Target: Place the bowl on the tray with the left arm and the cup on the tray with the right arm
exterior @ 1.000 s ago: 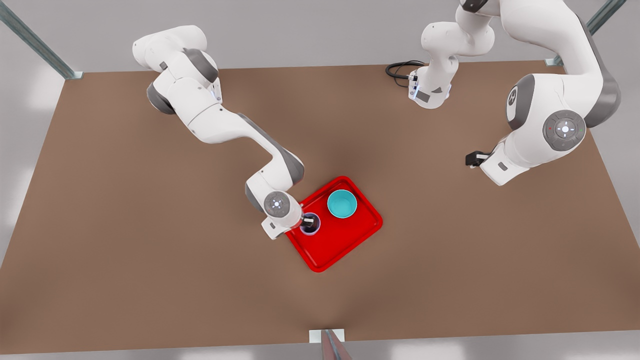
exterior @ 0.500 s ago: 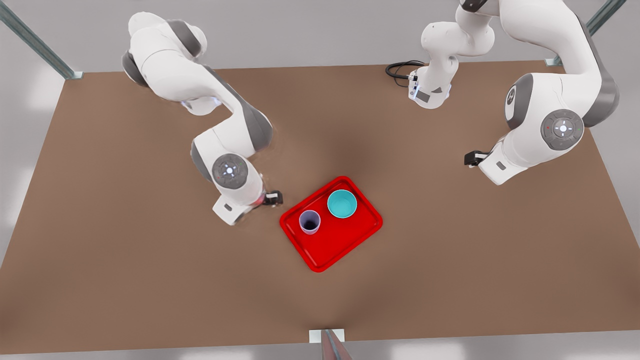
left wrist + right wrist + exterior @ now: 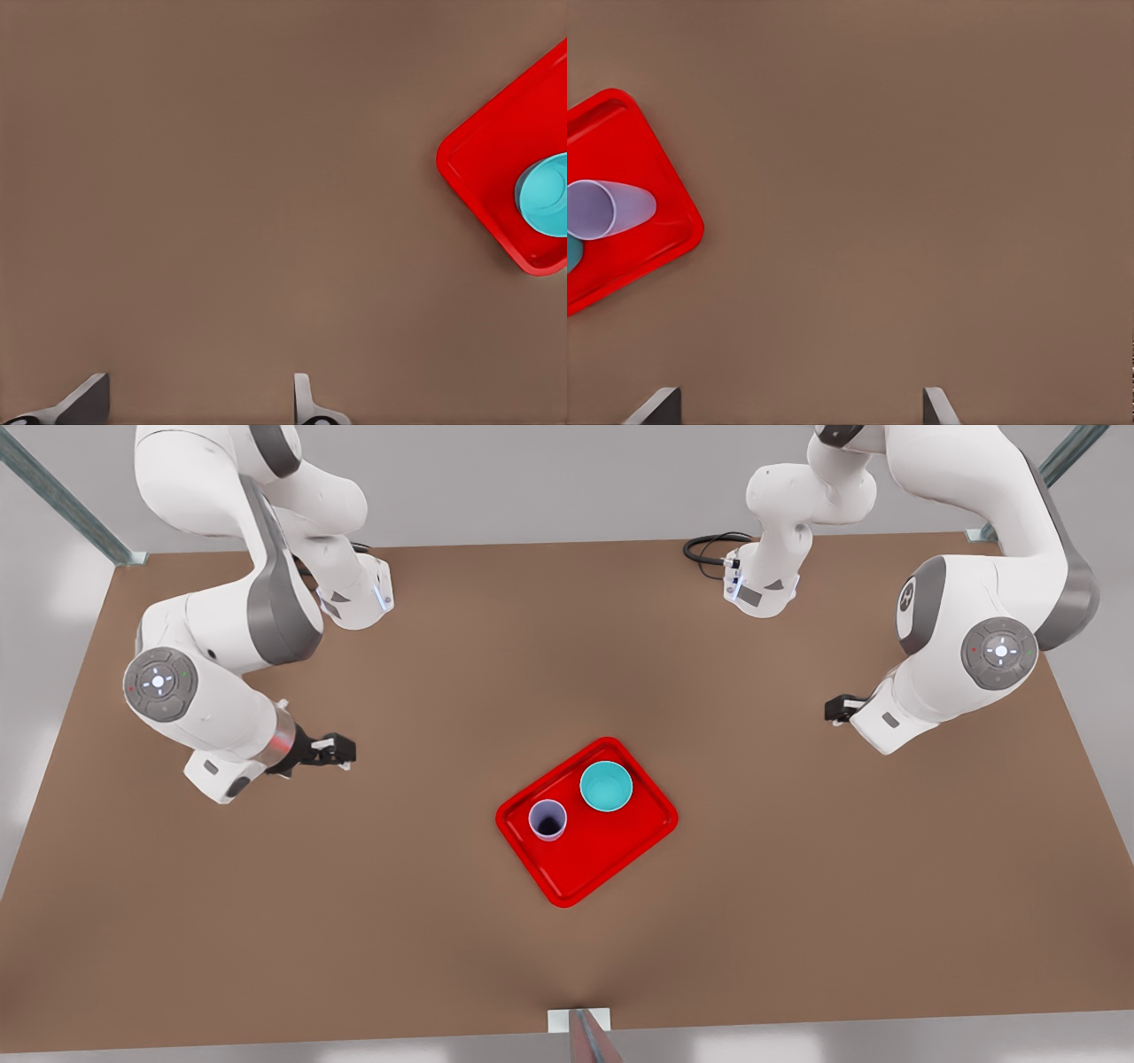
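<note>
The bowl [image 3: 606,786] sits upright, mouth up, on the red tray [image 3: 602,859], in the tray's corner farthest from the camera in the front view; the cup [image 3: 547,819] stands upright just beside it on the same tray, toward the front view's left, dark opening facing up, apart from the bowl. The tray lies flat on the brown table [image 3: 797,886], its long axis running diagonally from the front view's lower left to upper right. No writing or label can be read on any of them. The right gripper [image 3: 341,751] hangs over bare table well to the front view's left of the tray, fingers [image 3: 935,407] spread and empty. The left gripper [image 3: 833,708] waits well apart on the front view's right, fingers [image 3: 306,403] parted, holding nothing.
</note>
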You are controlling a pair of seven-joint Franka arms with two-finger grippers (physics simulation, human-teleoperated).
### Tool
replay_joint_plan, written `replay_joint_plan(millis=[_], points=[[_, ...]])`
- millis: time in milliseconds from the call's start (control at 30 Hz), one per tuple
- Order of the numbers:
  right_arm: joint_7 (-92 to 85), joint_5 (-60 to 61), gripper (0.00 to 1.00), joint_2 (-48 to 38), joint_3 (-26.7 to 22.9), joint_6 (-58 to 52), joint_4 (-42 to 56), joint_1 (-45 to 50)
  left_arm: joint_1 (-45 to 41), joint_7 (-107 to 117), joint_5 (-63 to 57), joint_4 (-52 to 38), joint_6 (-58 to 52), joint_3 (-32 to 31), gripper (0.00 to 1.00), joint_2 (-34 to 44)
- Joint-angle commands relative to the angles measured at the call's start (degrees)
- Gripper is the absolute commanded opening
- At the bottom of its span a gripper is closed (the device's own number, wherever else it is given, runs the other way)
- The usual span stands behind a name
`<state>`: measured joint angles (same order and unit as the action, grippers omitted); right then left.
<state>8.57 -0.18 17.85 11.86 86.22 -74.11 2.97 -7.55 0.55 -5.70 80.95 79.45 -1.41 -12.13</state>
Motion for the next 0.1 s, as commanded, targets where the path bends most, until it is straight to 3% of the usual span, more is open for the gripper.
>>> replay_joint_plan(millis=[0,67], points=[[0.0,0.0,1.0,0.0,0.0,0.0,0.0,0.1,0.0,0.1,0.0,0.0,0.0,0.0,1.0,0.0],[0.0,-0.1,1.0,0.0,0.0,0.0,-0.1,0.0,0.0,0.1,0.0,0.0,0.0,0.0,1.0,0.0]])
